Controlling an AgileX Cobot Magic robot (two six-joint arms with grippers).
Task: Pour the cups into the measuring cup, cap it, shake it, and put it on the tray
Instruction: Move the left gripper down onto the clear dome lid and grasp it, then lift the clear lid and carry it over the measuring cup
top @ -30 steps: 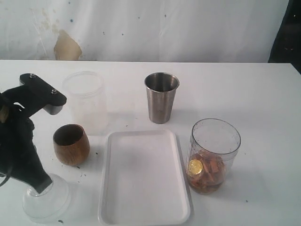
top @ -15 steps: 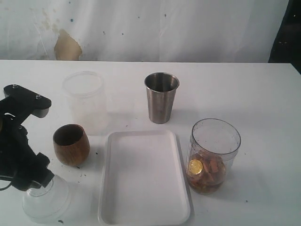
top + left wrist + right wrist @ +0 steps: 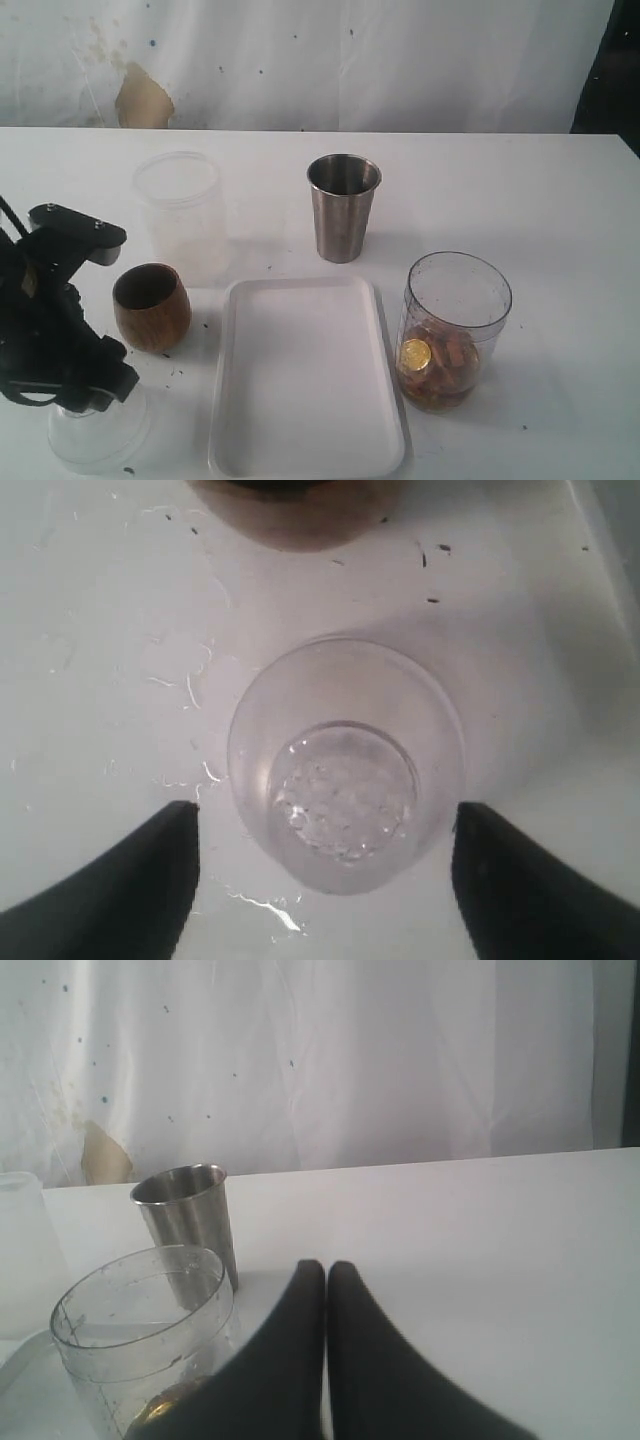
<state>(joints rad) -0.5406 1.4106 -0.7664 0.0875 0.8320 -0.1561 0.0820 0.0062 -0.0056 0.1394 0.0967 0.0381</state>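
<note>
White table [image 3: 520, 190] before a stained white wall; my left end effector [image 3: 325, 815] hangs with fingers spread either side of a clear domed lid [image 3: 105, 432], not touching it; my right end effector [image 3: 326, 1270] is pressed closed on nothing; the measuring cup [image 3: 455, 330], holding a gold coin and brown bits, stands just right of the tray [image 3: 305, 400]; the wooden cup [image 3: 150, 305] and steel tumbler [image 3: 343, 207] stand upright.

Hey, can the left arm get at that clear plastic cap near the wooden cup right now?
Probably yes. The left gripper hangs open right over the clear plastic cap, with one finger on each side and nothing in between. The wooden cup stands close by but apart from it.
</note>
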